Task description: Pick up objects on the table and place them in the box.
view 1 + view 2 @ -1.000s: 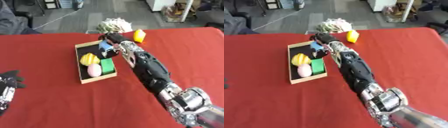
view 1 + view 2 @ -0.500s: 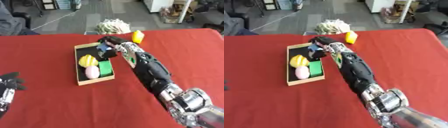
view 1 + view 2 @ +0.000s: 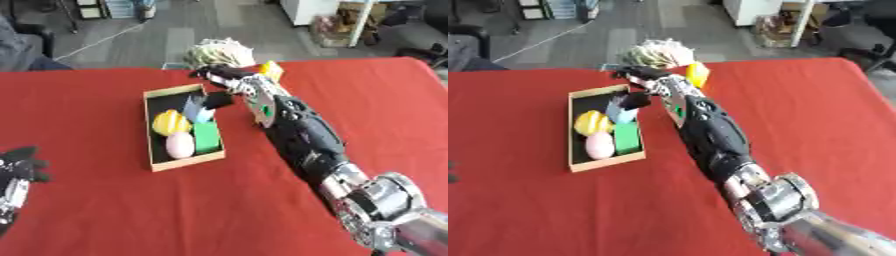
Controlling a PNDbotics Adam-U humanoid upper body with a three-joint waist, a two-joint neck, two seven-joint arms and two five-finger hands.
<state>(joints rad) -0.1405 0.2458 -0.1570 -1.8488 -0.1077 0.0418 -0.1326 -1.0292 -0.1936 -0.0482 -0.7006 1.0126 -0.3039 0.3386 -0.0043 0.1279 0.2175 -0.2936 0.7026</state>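
Observation:
A shallow tan box with a black floor lies on the red table. In it are a yellow ribbed thing, a pink egg shape, a green block and a light blue thing leaning at the far right. My right hand hovers over the box's far right corner, fingers spread and straight, thumb hanging down beside the blue thing, holding nothing. A yellow object lies on the table just behind that hand. My left hand is held up at the lower left edge, open.
A pale bundle of cord-like material sits at the table's far edge, behind the box. My right forearm stretches diagonally across the table's middle. Office floor and chairs lie beyond the table.
The right hand let the blue thing go in the box and rose a little; its fingers have spread and the blue thing rests against the other items.

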